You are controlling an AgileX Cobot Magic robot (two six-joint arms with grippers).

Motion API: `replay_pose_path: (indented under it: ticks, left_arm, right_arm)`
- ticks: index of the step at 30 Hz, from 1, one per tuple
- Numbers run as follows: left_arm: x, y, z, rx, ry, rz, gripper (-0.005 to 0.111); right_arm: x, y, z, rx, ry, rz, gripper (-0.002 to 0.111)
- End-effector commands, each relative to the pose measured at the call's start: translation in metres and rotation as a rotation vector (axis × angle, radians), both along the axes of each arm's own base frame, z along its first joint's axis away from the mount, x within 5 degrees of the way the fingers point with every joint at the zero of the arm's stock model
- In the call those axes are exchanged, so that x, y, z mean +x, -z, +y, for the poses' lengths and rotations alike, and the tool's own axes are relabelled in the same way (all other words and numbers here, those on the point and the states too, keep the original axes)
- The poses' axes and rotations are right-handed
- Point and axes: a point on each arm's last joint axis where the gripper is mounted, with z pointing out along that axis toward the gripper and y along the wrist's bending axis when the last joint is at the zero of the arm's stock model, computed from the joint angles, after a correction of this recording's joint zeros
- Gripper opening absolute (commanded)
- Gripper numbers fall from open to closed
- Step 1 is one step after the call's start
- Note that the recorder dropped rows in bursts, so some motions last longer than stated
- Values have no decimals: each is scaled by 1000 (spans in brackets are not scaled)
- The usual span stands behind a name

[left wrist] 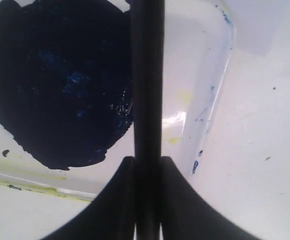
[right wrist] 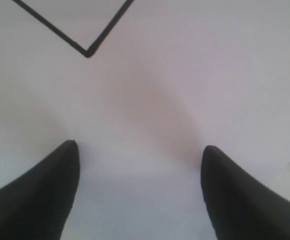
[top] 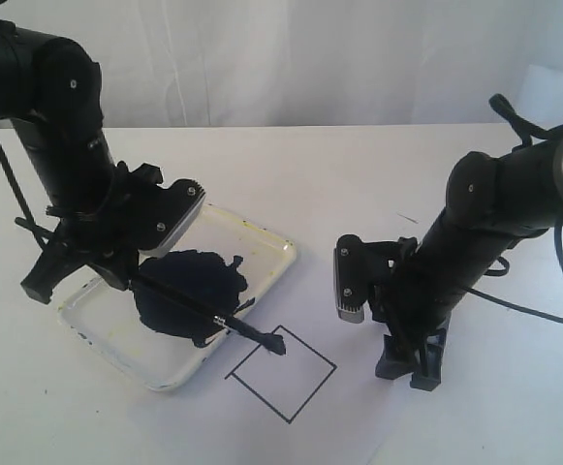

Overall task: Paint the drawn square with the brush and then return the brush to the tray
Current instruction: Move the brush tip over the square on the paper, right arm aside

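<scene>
My left gripper (top: 126,276) is shut on the black handle of the brush (top: 203,313), which slants out over the tray's rim. The brush's dark tip (top: 275,345) sits at the top corner of the drawn square (top: 281,373), whose inside is blank white. In the left wrist view the handle (left wrist: 147,90) runs straight out from between the closed fingers (left wrist: 110,200) above the paint puddle (left wrist: 55,85). The tray (top: 262,254) lies under the left arm. My right gripper (top: 412,373) hangs open just over the paper to the right of the square, holding nothing; a corner of the square (right wrist: 87,50) shows ahead of it.
The blue-black paint puddle (top: 189,291) fills the middle of the tray. The tray's stained rim (left wrist: 219,100) carries small blue specks. White paper (top: 378,426) covers the table around the square, and a white backdrop stands behind.
</scene>
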Motion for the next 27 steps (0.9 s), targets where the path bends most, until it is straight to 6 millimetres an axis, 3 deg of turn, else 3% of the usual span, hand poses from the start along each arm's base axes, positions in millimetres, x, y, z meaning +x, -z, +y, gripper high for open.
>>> replay_pose_path:
  ticks: [1,7,13,19,27]
  left_arm:
    - [-2,-3,-3,-46,5,-9,0]
    - [1,0,-5,-46,33,-29,0]
    - [10,20,-16,20,107,-88,0]
    - [16,17,-31,13,179,-237,0]
    - [12,15,-40,35,234,-278,0]
  right_arm:
    - [-1,5,0,-9,-7,28,64]
    - [-1,5,0,-9,-8,29,64]
    - [-1,5,0,-9,-8,29,64]
    - [-2,5,0,-9,-5,36,64]
    - [-2,5,0,-9,-5,34,64]
